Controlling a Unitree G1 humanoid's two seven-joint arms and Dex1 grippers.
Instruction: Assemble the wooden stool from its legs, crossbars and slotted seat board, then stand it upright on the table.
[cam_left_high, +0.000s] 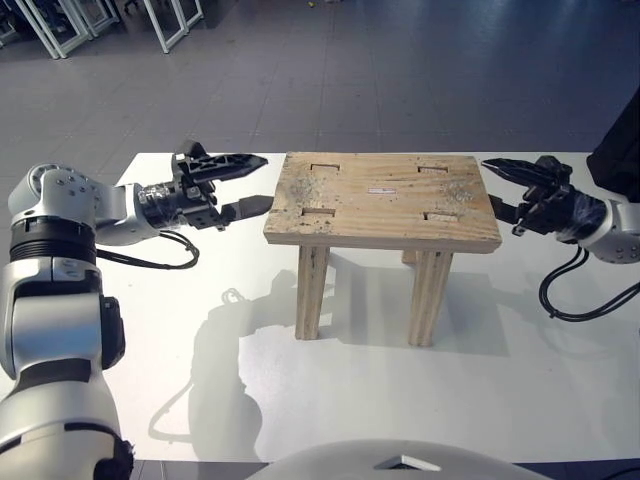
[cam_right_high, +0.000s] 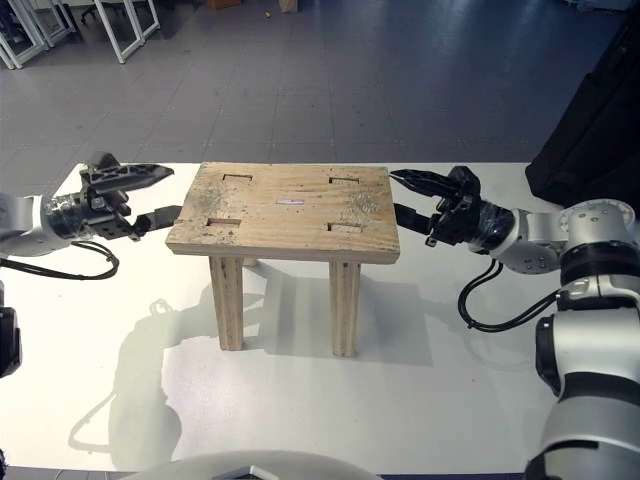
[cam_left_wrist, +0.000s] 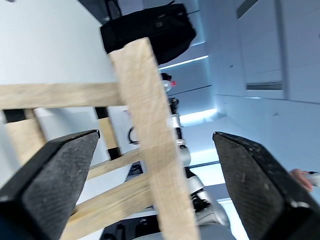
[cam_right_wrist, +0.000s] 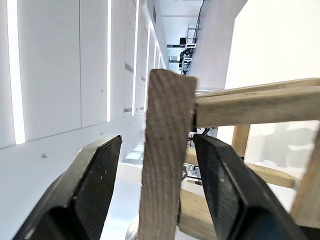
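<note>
Standing upright near the middle of the white table (cam_left_high: 350, 400), the wooden stool (cam_left_high: 385, 205) is fully put together: its slotted seat board (cam_left_high: 380, 190) lies flat on top with four rectangular slots showing in its face, and the pale legs (cam_left_high: 312, 290) beneath it rest on the tabletop. The left gripper (cam_left_high: 265, 181) is at the seat board's left end, its jaws apart and stacked one above the other, the upper fingertip level with the board's top and the lower one just beside its edge. In the left wrist view the board's edge runs between the two dark pads (cam_left_wrist: 50, 172) with a clear gap on each side, so nothing is clamped. The left arm comes in from the table's left side with the forearm roughly level and the wrist pointing straight at the stool. The right gripper (cam_right_high: 395, 193) mirrors it at the seat board's right end, partly open with one finger above and one below the board's height. In the right wrist view its pads (cam_right_wrist: 95, 185) flank the end of the board without pressing on it. The right forearm lies low and level, reaching inward from the right. A black cable (cam_left_high: 165, 262) loops below the left wrist, and another cable (cam_right_high: 490, 300) hangs in a loop under the right wrist.
</note>
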